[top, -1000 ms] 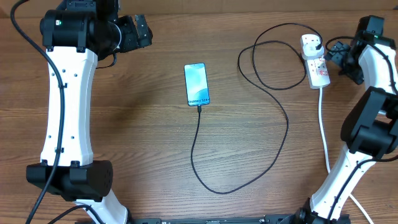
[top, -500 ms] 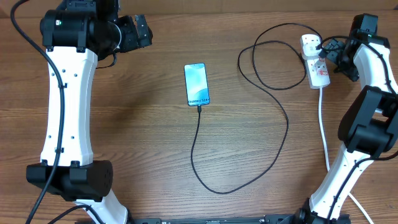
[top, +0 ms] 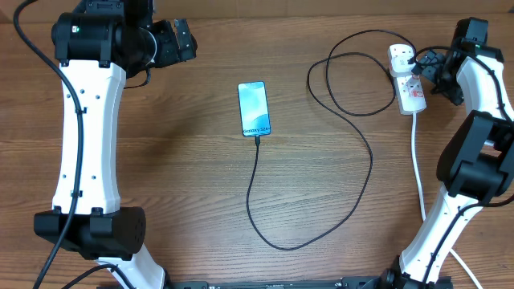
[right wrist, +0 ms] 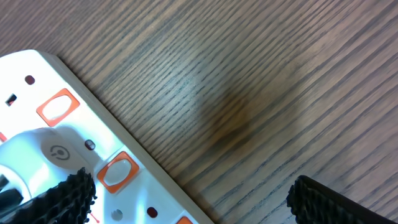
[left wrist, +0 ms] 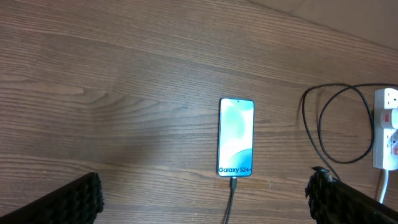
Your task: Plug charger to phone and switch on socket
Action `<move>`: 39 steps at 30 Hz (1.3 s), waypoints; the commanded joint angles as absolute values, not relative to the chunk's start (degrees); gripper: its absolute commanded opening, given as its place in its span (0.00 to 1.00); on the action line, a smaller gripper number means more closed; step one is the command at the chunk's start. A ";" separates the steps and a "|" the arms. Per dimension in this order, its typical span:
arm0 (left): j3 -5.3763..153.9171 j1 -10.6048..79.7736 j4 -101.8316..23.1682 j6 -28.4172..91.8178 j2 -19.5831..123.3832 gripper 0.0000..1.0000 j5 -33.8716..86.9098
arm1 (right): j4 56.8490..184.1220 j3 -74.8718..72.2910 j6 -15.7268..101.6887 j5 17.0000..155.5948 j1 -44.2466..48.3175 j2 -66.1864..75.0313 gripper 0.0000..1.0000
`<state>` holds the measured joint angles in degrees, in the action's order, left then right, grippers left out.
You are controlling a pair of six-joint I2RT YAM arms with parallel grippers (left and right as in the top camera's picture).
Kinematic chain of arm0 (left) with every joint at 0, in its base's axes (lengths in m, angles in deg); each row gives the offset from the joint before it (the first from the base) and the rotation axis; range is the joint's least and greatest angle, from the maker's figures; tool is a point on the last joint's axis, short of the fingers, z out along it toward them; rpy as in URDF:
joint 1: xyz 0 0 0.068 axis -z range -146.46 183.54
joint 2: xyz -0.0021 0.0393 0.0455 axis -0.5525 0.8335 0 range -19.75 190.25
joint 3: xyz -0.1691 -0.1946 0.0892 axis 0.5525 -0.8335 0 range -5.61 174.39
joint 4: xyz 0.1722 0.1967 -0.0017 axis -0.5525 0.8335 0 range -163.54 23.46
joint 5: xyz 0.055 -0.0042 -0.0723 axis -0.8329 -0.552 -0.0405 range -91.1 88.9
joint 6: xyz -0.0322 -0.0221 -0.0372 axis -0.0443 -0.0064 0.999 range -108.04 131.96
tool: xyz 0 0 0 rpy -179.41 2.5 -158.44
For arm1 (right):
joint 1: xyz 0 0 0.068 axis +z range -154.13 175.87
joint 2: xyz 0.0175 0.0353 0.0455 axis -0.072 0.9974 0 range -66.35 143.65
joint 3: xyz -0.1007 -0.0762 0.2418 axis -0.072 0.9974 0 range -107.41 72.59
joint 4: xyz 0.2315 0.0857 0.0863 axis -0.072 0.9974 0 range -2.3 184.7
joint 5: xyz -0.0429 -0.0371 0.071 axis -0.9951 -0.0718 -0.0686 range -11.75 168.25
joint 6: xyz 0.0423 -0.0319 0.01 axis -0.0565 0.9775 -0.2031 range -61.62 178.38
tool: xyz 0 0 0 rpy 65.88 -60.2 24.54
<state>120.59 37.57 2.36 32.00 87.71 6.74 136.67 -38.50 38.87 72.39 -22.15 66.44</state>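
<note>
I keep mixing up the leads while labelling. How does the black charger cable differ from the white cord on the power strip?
The charger cable is thin and black; the white cord is thicker. The charger cable loops widely over the table, while the white cord runs nearly straight. The charger cable ends at the phone; the white cord's far end is hidden. Both meet the power strip.

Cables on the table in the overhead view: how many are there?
2. The thin black charger loops from the phone to the socket. The thick white cord runs down from the socket and goes behind the right arm. Its end is hidden.
</note>
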 commanded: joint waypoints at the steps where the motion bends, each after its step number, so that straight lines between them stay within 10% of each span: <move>1: 120.52 37.72 2.54 32.98 88.00 1.00 5.95 | 136.39 -38.68 38.68 73.43 -22.13 68.08 1.00; 39: 120.52 37.72 2.54 32.98 88.00 1.00 5.93 | 136.95 -38.37 39.18 75.36 -22.13 70.31 1.00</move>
<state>120.59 37.57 2.36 32.00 87.71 6.74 137.30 -38.50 38.92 74.42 -22.48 68.23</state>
